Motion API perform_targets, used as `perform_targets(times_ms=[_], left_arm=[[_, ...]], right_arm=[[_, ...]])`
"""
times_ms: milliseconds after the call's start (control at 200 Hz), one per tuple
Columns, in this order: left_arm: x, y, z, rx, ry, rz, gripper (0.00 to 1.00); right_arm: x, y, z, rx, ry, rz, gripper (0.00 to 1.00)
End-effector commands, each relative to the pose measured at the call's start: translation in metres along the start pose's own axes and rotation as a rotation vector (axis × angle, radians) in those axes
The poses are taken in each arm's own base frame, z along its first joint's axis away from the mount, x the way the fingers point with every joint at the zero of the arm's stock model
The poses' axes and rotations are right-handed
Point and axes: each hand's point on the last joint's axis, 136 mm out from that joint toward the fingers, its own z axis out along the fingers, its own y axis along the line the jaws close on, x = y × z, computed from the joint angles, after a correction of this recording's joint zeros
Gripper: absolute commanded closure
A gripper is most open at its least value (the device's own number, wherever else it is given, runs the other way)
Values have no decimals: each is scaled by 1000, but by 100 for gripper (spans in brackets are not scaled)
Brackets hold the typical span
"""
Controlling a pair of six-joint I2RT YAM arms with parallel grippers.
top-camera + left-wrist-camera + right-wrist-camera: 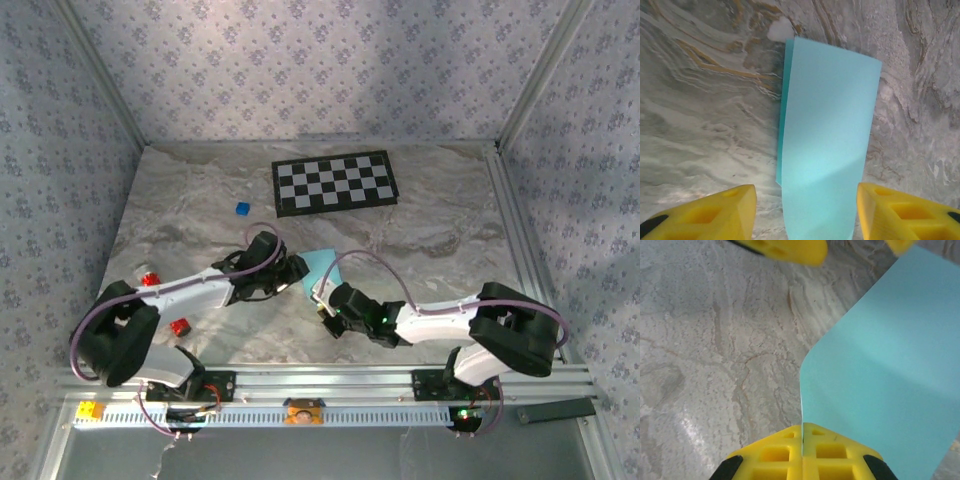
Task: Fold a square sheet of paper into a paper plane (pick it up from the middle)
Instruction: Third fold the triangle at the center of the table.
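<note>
Light-blue paper (825,140); black-white checkerboard (334,183); grey marbled table (430,230); blue cube (241,209).

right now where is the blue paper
Top view: the square sheet of paper sits near the table centre, just nearer than the checkerboard, its edge pinched by the right tool.

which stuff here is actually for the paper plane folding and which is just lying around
For the job:
- light-blue paper sheet, folded over
- right hand, shut on its edge
- left hand, open, a finger on either side of it

Lying about:
- checkerboard
- small blue cube
- small red object
- second red object
</note>
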Motion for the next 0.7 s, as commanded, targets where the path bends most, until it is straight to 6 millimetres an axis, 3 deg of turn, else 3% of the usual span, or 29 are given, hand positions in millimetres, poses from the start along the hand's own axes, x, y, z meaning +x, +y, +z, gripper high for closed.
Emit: perform_targets(times_ms=[0,300,695], left_arm=[[-10,2,-11,-40,-32,28,45],[-14,-27,-3,47,11,69,60],[-20,-64,30,85,107,142,68]], right_arm=[[-1,13,-3,-129,36,92,99],[-1,0,-3,-239,92,322,98],[-6,-22,0,-303,87,554,98]])
